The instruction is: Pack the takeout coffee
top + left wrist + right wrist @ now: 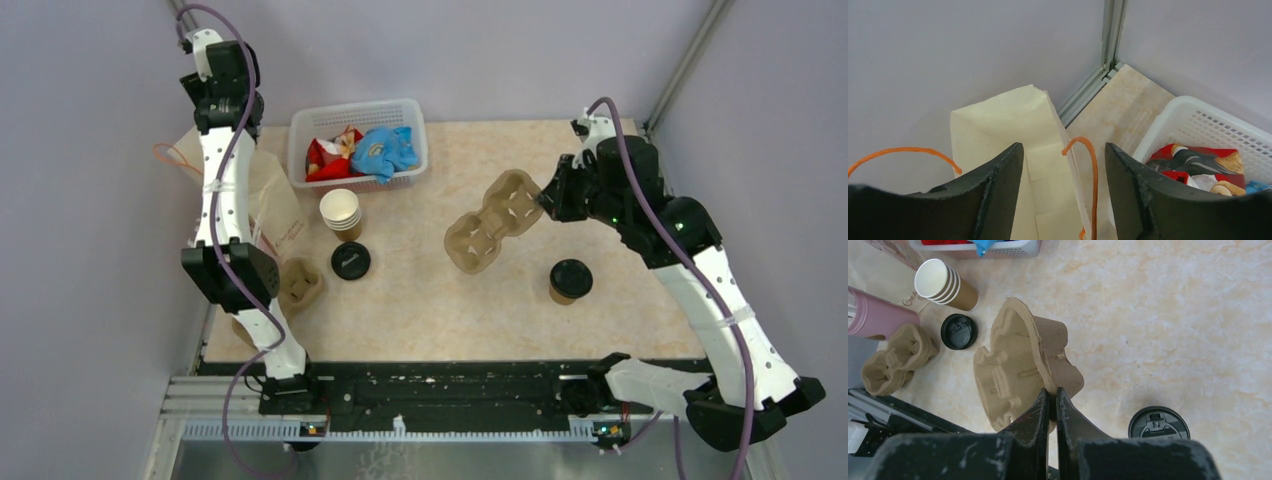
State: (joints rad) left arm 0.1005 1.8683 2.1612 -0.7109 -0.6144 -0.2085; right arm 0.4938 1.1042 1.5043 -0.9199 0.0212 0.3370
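The takeout coffee (570,281), a brown paper cup with a black lid, stands on the table right of centre, and its lid shows in the right wrist view (1159,424). My right gripper (1053,392) is shut on the rim of a moulded pulp cup carrier (1018,360), holding it tilted above the table (495,222), up and left of the coffee. My left gripper (1064,150) is open above the mouth of a cream paper bag (998,120) at the far left. One orange handle (1090,165) of the bag rises between its fingers, untouched.
A white basket (358,140) of snack packets sits at the back. In front of it stand a stack of lidless cups (340,212), a loose black lid (350,260) and a second pulp carrier (300,283) beside the bag (272,200). Walls close the left and back sides.
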